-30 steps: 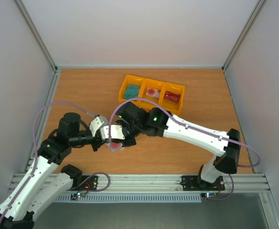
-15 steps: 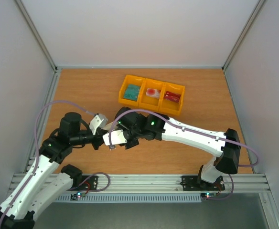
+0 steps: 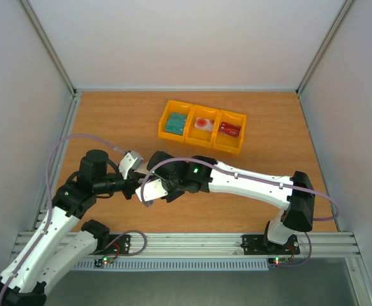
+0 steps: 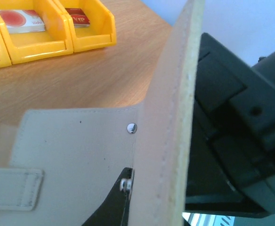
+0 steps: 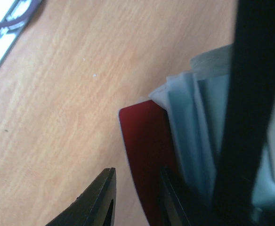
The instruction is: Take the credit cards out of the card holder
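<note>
Gaping cream-beige card holder (image 4: 76,150)

Only catching part of the dark red card (image 5: 144,146), bottom cropped off, rest probably tucked inside the blurry card holder (image 5: 196,117).

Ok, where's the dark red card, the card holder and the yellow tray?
dark red card (image 5: 144,160): right wrist view, its flat face.
card holder (image 4: 71,146): left wrist view, beige outer flap.
yellow tray (image 4: 38,49): left wrist view, front wall.

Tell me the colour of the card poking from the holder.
Dark red card, clearest in the right wrist view.
</note>
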{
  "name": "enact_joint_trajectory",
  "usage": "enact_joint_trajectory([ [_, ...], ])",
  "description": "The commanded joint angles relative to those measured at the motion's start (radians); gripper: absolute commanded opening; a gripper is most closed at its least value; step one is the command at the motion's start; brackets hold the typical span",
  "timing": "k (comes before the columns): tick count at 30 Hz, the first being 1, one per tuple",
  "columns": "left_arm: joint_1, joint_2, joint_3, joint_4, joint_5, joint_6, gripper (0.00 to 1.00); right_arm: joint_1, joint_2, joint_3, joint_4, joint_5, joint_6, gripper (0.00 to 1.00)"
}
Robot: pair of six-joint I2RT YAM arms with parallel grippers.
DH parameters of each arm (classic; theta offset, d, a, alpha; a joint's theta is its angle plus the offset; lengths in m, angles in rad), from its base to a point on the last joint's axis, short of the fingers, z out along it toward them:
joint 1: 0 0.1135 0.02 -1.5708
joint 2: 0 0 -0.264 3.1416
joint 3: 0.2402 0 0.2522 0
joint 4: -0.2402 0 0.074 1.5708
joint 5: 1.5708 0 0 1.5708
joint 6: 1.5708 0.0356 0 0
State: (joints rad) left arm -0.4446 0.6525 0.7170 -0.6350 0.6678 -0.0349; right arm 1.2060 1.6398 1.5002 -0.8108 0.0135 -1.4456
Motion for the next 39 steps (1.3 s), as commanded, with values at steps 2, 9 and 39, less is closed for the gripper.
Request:
enact_joint_trajectory([
  [2, -0.016, -0.005, -0.003, 0.102, 0.143, -0.086, 0.0, 0.011, 0.041, -0.044, 0.213, 0.23, -0.082, 0.28],
  [9, -0.016, 0.003, -0.024, 0.141, 0.147, -0.181, 0.0, 0.021, -0.073, -0.218, 0.586, 0.326, -0.225, 0.33],
  [39, 0.027, -0.07, -0.16, 0.282, 0.275, -0.017, 0.99, -0.24, -0.216, -0.037, 0.021, -0.5, 0.61, 0.01],
])
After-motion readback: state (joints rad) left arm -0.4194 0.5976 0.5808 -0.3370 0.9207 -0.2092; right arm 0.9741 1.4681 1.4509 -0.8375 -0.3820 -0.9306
